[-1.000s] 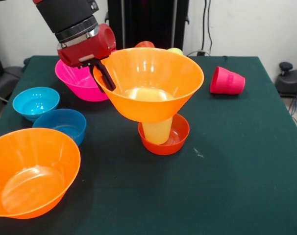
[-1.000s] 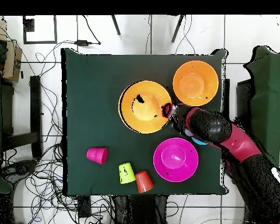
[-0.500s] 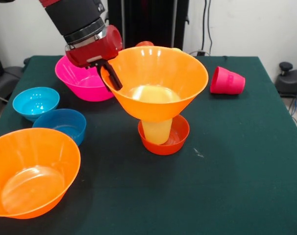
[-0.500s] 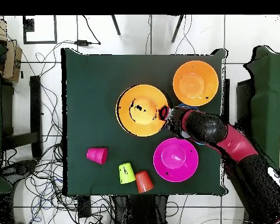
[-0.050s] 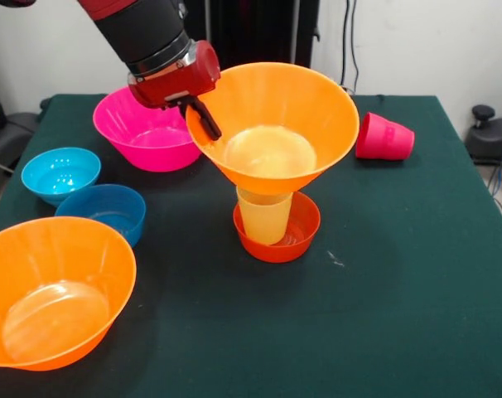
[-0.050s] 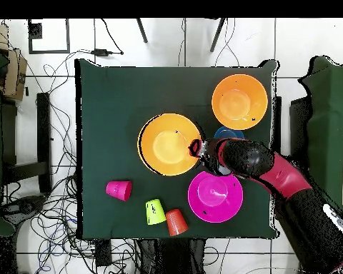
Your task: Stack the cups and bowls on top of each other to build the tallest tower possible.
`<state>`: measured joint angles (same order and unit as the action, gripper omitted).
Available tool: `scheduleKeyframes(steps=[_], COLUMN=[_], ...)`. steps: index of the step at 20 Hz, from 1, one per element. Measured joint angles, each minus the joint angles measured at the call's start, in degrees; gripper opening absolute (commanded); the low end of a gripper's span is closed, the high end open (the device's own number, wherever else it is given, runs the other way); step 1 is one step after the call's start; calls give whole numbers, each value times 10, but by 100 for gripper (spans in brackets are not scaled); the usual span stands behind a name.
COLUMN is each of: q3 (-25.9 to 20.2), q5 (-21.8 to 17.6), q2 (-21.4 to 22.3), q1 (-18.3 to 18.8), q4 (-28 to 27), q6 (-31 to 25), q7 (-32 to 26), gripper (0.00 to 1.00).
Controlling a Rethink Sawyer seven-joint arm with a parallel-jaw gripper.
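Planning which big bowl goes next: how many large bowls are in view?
3: an orange bowl held by the gripper above the yellow cup, another orange bowl at the front-left table corner, a pink bowl behind the gripper.

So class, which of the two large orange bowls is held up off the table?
The large translucent orange plastic bowl gripped by its rim in the gripper, above the pale yellow cup. The other orange bowl rests on the table.

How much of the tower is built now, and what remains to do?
Built: the pale yellow cup stands in the small red-orange bowl. In hand: the gripper holds a large orange bowl by its rim above that cup. Left: the other orange bowl, pink bowl, two blue bowls, three lying cups.
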<state>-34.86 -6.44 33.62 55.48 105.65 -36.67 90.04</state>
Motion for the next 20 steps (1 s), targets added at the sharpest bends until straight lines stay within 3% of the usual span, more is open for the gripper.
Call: scheduleKeyframes(steps=[20], q3=[2], q5=[2], q2=[0], q1=[3], q4=[0], q6=[-15], q7=[0], gripper=[0])
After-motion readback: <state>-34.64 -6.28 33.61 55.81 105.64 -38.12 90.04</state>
